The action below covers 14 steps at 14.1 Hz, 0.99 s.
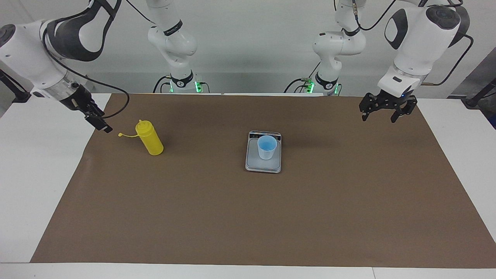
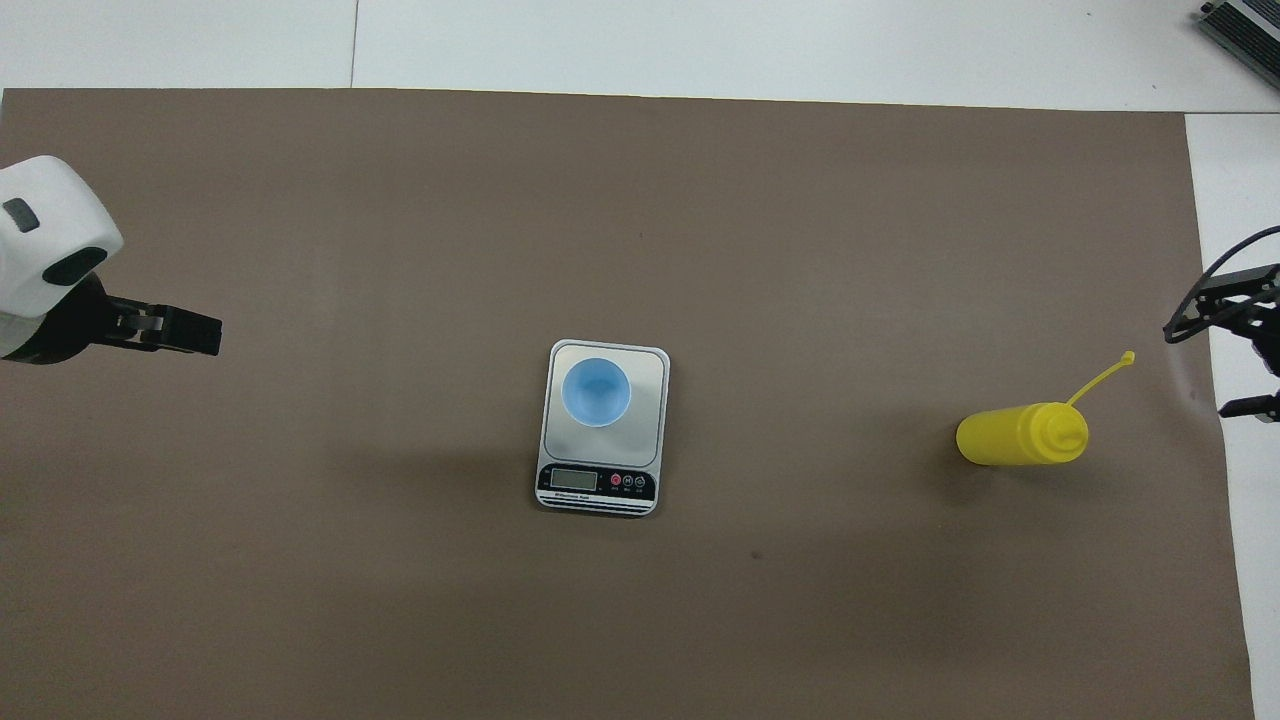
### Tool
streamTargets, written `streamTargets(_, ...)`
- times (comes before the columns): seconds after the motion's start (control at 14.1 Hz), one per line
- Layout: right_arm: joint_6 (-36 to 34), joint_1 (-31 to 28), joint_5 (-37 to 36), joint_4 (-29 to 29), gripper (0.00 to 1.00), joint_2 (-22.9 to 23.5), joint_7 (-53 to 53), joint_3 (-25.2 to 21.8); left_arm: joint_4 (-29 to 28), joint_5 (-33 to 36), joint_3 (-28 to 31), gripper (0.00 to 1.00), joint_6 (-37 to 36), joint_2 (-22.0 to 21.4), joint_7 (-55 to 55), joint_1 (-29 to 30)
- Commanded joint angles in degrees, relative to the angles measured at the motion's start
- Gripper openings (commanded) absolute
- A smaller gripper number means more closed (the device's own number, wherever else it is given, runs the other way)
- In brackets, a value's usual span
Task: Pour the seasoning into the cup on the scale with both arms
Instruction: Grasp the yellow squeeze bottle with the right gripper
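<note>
Centre of the facing view: the scale (image 1: 263, 166), flat and silver-grey with its dark display strip at the upper end, bearing the cup (image 1: 267, 147), small, light blue, upright on the weighing plate. Left-middle of that view, toward the right arm's end of the brown mat (image 1: 248, 224): the seasoning (image 1: 150, 140), a bright yellow squeeze bottle, standing on its base and well apart from the scale, conical nozzle uncovered, thin tethered cap (image 1: 120, 135) sticking out sideways toward the frame's left edge. Just left of that cap, high over the mat's edge: the right gripper (image 1: 100, 123), fingers spread, holding nothing. Upper right of the frame, over the mat's other end: the left gripper (image 1: 378, 118), fingers likewise apart and empty, well away from scale and cup. Cannot tell whether anything lies inside the cup. Judged as the stage with both hands free and the bottle ungrasped. Next move likely calls for closing the right gripper around the bottle's middle, carrying it above the cup, tipping nozzle-down, perhaps with the left gripper steadying.
</note>
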Motion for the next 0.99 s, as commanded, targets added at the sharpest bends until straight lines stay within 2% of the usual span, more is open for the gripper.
streamTargets(0.0, 0.7, -4.1, 4.9, -0.1, 1.0, 3.4, 4.6, 0.6, 4.1, 0.7, -0.3, 1.0, -2.4, 1.6, 6.1, 3.2)
streamTargets(0.21, 0.5, -6.6, 8.3, -0.1, 1.0, 7.4, 8.4, 0.5, 4.2, 0.9, 0.0, 1.0, -3.1, 0.8, 8.9, 4.0)
streamTargets(0.35, 0.6, -7.2, 10.9, -2.5, 1.0, 8.1, 8.5, 0.6, 4.0, 0.9, 0.1, 1.0, -3.0, -0.2, 13.9, 5.6)
streamTargets(0.57, 1.9, -7.6, 19.0, -8.4, 1.0, 8.0, 8.7, 0.6, 4.1, 0.2, -0.4, 1.0, -3.5, -0.2, 5.9, 5.4)
streamTargets(0.92, 2.2, -7.8, 26.4, -16.3, 1.0, 8.6, 3.2, 0.6, 4.1, -1.9, -0.3, 1.0, -4.1, -0.2, 4.5, 6.0)
